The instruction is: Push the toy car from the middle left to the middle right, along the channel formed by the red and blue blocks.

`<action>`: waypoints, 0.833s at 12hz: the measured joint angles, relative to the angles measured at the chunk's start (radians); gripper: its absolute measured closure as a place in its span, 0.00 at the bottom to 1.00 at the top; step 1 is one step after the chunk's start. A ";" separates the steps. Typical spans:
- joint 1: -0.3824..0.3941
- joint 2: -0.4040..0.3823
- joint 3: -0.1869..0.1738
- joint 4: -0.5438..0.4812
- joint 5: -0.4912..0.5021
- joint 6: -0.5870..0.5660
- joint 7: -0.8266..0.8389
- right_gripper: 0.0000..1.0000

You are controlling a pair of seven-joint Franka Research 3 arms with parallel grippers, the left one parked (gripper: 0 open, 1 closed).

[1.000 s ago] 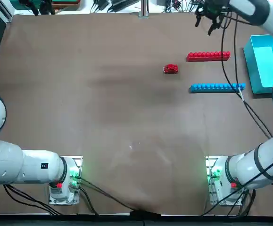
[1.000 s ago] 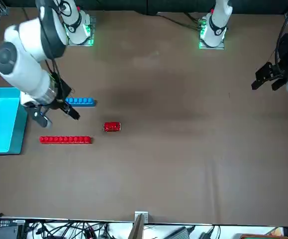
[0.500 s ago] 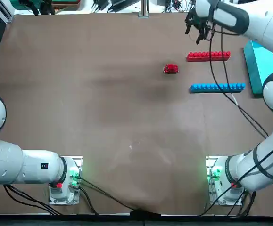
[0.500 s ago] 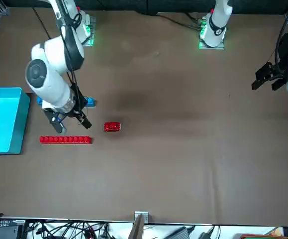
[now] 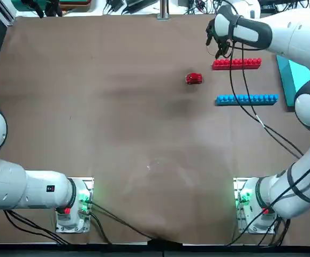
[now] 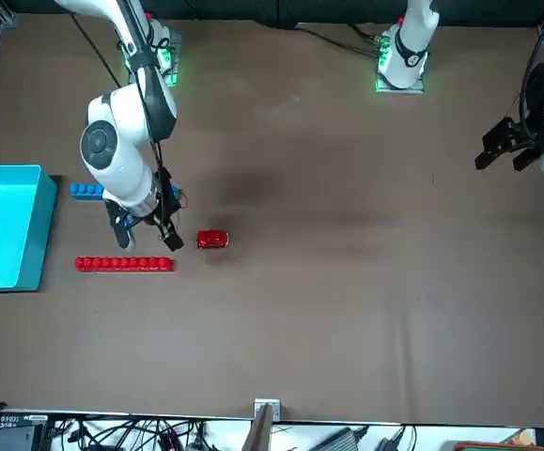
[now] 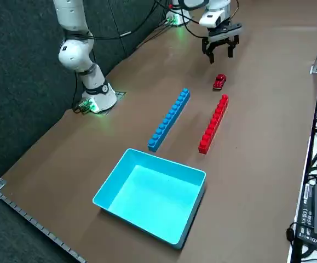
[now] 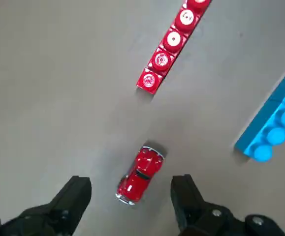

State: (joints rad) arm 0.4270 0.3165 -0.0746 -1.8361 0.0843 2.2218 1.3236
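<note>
- Toy car (image 5: 194,78): I see it just outside the channel mouth, long axis in line with the red bar (image 5: 236,63) and blue bar (image 5: 246,99).
- Right gripper (image 8: 131,196): I see it above the car, fingers spread wide, empty.

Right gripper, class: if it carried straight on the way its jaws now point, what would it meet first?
The right gripper hangs open above the table, pointing down. The toy car sits between its jaws in the wrist view, so it would probably meet the car first. Height is hard to judge; the red bar lies beyond.
</note>
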 joint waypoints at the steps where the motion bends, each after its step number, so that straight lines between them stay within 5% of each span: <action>1: 0.004 0.010 0.000 0.000 0.000 0.014 0.039 0.01; 10: 0.026 0.087 0.000 0.000 0.000 0.060 0.307 0.04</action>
State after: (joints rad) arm 0.4527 0.4035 -0.0746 -1.8362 0.0844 2.2813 1.6304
